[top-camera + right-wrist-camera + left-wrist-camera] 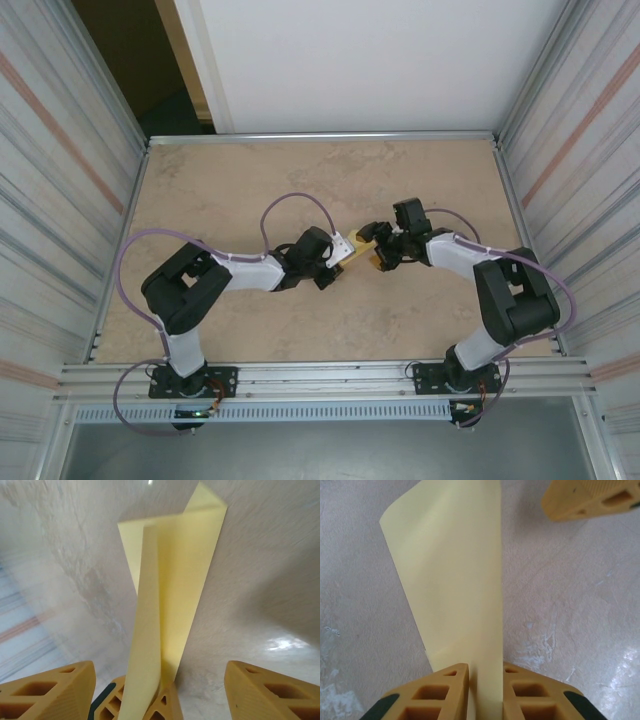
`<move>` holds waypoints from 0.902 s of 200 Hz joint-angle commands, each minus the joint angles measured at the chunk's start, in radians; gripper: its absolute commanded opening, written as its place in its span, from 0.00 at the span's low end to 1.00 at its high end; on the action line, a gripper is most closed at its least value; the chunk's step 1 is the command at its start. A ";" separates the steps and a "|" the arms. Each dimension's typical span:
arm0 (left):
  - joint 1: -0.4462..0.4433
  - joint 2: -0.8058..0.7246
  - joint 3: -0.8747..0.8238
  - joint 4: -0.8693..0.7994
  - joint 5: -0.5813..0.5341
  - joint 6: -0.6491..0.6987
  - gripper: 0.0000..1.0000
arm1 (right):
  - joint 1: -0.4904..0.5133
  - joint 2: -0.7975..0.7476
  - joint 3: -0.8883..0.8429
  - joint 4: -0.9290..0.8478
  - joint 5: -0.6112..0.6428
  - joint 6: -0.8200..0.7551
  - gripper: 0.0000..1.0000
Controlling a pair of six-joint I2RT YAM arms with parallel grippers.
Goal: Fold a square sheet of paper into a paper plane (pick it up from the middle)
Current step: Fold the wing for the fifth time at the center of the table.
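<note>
The pale yellow paper (455,575) is folded into a narrow, dart-like paper plane with creased layers. My left gripper (486,675) is shut on its narrow end and holds it off the table. From the right wrist the plane (175,580) stands up out of the left gripper's fingertips (150,702), its layers slightly parted and a pointed corner at the top. My right gripper (157,675) is open, one finger on each side of those fingertips, and does not touch the paper. From above, the left gripper (352,256) and the right gripper (374,248) meet at mid-table.
The beige marbled tabletop (250,190) lies under both grippers, with metal rails round its edges and corrugated walls left and right. One right finger (585,500) shows at the top right of the left wrist view.
</note>
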 commanded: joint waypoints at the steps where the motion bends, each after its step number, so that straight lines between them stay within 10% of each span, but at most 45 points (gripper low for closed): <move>1: 0.008 0.006 -0.023 0.023 0.046 -0.028 0.21 | -0.033 -0.058 0.010 -0.079 0.046 -0.066 0.69; 180: 0.016 0.012 -0.056 0.045 0.038 -0.001 0.22 | 0.046 0.067 0.061 -0.128 -0.057 0.012 0.71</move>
